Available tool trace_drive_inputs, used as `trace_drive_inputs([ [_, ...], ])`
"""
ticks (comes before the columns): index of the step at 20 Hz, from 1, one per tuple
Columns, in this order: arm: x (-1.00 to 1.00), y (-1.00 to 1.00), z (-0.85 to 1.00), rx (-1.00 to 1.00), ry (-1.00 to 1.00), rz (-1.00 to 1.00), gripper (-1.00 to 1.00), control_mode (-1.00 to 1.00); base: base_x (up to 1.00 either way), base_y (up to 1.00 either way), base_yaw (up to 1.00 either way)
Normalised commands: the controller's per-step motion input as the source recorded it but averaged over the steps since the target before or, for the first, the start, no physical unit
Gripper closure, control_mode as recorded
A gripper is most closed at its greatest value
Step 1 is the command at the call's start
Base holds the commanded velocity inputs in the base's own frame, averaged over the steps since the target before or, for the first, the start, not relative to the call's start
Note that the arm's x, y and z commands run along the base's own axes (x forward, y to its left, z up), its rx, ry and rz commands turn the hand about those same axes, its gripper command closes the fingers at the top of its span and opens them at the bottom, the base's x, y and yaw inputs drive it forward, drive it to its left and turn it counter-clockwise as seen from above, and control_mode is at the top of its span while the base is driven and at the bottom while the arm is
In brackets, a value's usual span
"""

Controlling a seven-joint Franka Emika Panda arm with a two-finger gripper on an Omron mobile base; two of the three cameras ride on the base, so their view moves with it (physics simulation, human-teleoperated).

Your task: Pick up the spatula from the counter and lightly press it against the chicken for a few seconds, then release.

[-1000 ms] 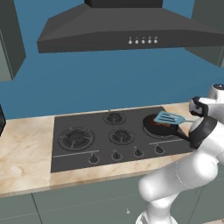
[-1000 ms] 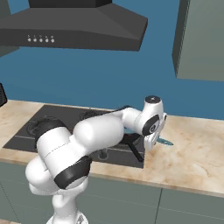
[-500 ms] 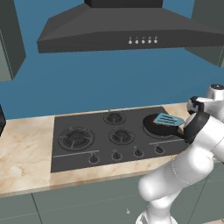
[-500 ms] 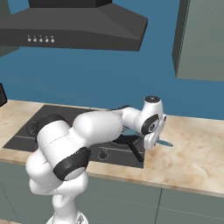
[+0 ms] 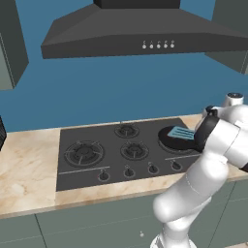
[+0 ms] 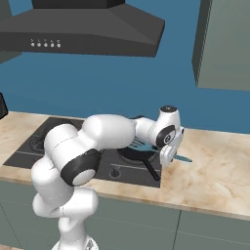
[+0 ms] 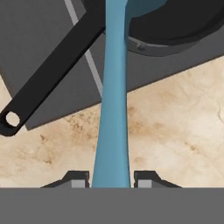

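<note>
Claw: the claw (image 7: 112, 178) is narrow, its two dark tips shut on either side of the handle of the blue flat-bladed spatula (image 7: 113, 109).
Grip point: it holds around the middle of the handle, with the free end sticking out behind the claw. That probably leaves only the blade and the front part of the handle free to reach in from beyond the stove's edge.
Spatula: the handle crosses the beige marbled stone surface (image 7: 175, 118). Its blade (image 5: 181, 131) lies over the black round frying pan (image 5: 173, 139) on the right side of the dark glass gas stove (image 5: 97, 155).
Chicken: it cannot be made out and is likely hidden under the blade, since the blade sits inside the pan's rim.
Pan's long black handle: the pan's long black handle (image 7: 48, 83) angles out over the stove's edge beside the spatula's handle, and the two do not touch.
Arm: the wrist (image 6: 168, 141) is bent down over the surface just right of the pan, so the tool lies low and nearly flat.
Stage: judged to be the pressing step, with release not yet done.
Next: a light hold downward, then opening the tips.
Risk: pushing too hard from this mid-handle grip could tip or slide the pan.
</note>
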Motion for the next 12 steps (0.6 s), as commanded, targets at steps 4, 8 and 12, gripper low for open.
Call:
trace_drive_inputs([
  [4, 0.12, -0.04, 0.00, 0.00, 0.00, 0.00, 1.00, -1.00, 0.00, 0.00, 0.00],
  [8, 0.06, -0.08, 0.00, 0.00, 0.00, 0.00, 1.00, -1.00, 0.00, 0.00, 0.00],
  [12, 0.00, -0.09, -0.03, 0.00, 0.00, 0.00, 1.00, -1.00, 0.00, 0.00, 0.00],
])
